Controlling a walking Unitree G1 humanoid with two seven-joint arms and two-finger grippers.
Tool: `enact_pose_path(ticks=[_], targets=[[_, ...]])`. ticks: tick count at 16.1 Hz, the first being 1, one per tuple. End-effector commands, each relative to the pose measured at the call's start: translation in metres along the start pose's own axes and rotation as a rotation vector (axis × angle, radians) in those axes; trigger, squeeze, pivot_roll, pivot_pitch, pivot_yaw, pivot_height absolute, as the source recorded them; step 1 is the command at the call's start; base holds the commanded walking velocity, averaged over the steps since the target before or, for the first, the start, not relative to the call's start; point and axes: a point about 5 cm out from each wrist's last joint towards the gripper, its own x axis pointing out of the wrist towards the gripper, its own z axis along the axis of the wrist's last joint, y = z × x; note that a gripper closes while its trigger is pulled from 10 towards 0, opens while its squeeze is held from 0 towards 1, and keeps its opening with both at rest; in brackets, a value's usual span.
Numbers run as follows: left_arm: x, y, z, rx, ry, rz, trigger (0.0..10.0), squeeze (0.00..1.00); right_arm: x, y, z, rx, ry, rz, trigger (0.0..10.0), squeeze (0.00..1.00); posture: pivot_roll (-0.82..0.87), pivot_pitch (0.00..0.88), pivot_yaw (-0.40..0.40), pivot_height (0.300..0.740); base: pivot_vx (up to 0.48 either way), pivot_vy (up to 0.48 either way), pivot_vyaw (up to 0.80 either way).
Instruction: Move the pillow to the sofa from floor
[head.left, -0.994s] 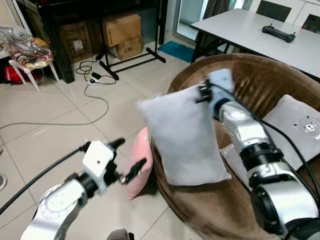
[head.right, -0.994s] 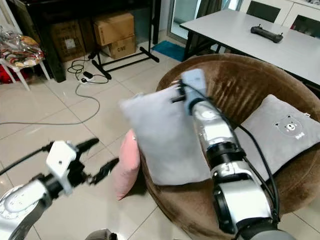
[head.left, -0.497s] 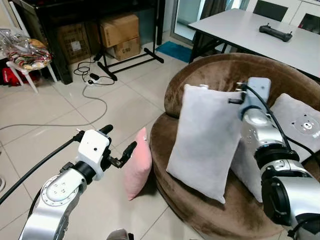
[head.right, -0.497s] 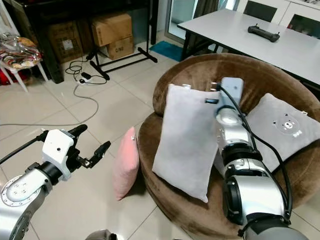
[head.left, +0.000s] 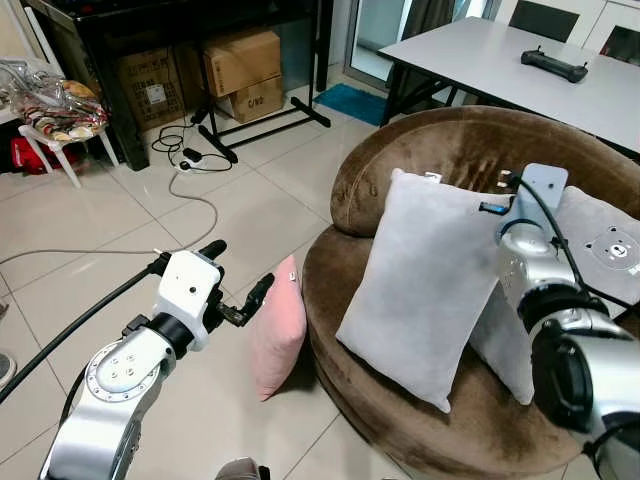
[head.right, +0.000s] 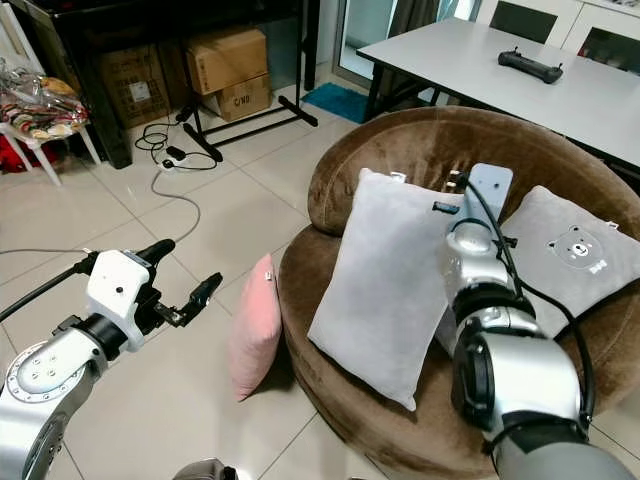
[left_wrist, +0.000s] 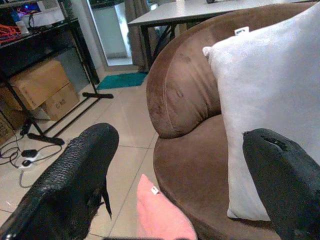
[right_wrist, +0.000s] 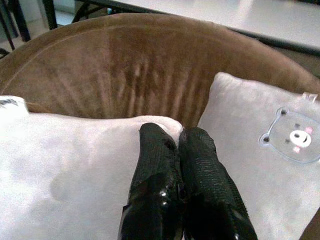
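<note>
The sofa (head.left: 420, 160) sits at centre right of the frame. A pillow (head.left: 425, 280) stands tilted on its seat, a second pillow (head.left: 605, 245) behind it at right. A third pillow (head.left: 280, 330) leans against the sofa's front on the floor (head.left: 250, 200). The bench (head.left: 500, 55) stands at upper right, boxes (head.left: 240, 65) at upper left.

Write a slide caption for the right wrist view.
Right claw shut empty by the grey pillow's top edge, with the bear pillow resting against the brown sofa.

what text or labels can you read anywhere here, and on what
"CNB", roughly, black print on the lower brown cardboard box under the black shelf; blurred, so uncertain.
Small white tag on the plain grey pillow: too small to read.
Grey bear-face pillow: a picture, no words.
</note>
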Motion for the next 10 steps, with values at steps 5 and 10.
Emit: enact_pose_path(ticks=[5,10], targets=[[-0.003,-0.007,0.014,-0.005,-0.033,-0.119,10.0,0.00,0.007,-0.016,0.029,0.103,-0.049,-0.073,10.0,0.00,0.12,0.037,-0.033,0.740,0.000,0.000,0.00],[-0.007,-0.013,0.023,-0.009,-0.056,-0.163,10.0,0.00,0.008,-0.022,0.038,0.134,-0.084,-0.079,10.0,0.00,0.13,0.061,-0.037,0.740,0.000,0.000,0.00]])
